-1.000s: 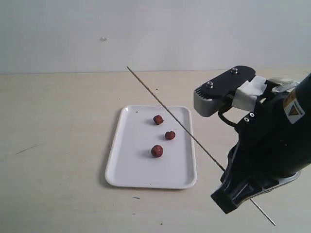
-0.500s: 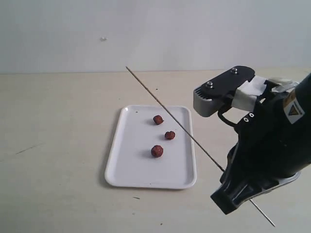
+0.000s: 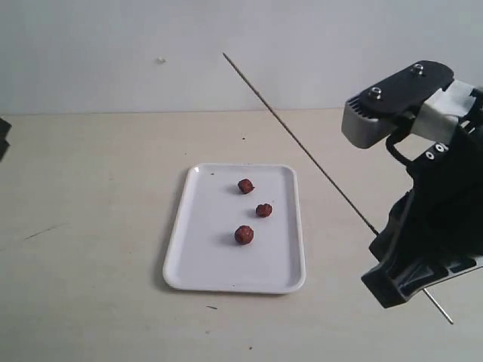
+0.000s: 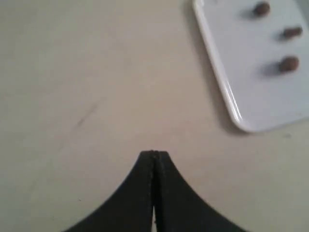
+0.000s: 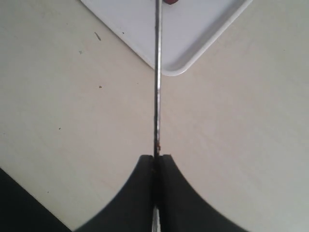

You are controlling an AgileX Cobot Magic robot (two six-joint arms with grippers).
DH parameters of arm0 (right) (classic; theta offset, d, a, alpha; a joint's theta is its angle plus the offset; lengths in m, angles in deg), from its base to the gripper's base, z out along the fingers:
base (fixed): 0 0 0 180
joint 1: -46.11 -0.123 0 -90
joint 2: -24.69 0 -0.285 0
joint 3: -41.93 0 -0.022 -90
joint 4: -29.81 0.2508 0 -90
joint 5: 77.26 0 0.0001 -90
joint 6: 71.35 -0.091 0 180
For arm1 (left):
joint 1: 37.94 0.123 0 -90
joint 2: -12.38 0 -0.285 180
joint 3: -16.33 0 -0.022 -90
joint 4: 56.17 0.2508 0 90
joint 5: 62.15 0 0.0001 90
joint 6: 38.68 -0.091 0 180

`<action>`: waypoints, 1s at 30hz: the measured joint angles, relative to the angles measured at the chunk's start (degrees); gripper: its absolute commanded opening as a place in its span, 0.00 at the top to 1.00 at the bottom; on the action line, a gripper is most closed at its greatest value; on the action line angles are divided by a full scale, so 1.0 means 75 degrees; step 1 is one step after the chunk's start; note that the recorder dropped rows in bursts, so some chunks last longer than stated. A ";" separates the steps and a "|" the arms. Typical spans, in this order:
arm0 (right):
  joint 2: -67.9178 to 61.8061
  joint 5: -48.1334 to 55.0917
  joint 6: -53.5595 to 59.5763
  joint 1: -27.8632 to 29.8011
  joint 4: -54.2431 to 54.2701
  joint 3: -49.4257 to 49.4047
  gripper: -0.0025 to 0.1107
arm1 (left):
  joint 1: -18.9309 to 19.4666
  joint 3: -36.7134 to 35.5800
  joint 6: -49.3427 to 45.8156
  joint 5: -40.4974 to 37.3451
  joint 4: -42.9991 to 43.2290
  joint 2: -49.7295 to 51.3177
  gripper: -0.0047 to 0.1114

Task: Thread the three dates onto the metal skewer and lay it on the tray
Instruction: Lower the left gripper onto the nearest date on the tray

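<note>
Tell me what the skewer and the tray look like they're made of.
The skewer looks like metal: a very thin dark grey rod, dead straight, with a faint sheen in the right wrist view. The tray is smooth white with a soft gloss at the rim, probably plastic or melamine; glazed ceramic cannot be ruled out.

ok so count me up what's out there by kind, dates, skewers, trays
dates: 3, all loose on the tray
metal skewer: 1, held up in the air
tray: 1, white
total: 5
</note>
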 measured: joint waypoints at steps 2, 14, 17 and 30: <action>0.0000 0.0000 -0.0014 0.0000 0.0000 0.0000 0.98 | 0.0000 0.0410 -0.0544 -0.0612 -0.0480 0.0605 0.96; 0.0000 0.0018 -0.0835 0.0000 -0.0470 -0.0303 0.98 | -0.1606 0.2146 -0.2220 -0.1552 -0.0522 0.3352 0.96; 0.0000 0.0038 -0.1230 0.0000 -0.0847 -0.0630 0.98 | -0.2035 0.2260 -0.2478 -0.1537 -0.0616 0.3601 0.96; 0.0000 -0.0128 -0.1269 0.0907 -0.1221 -0.1363 0.98 | -0.2551 0.2307 -0.4650 0.0196 -0.1109 0.4057 0.96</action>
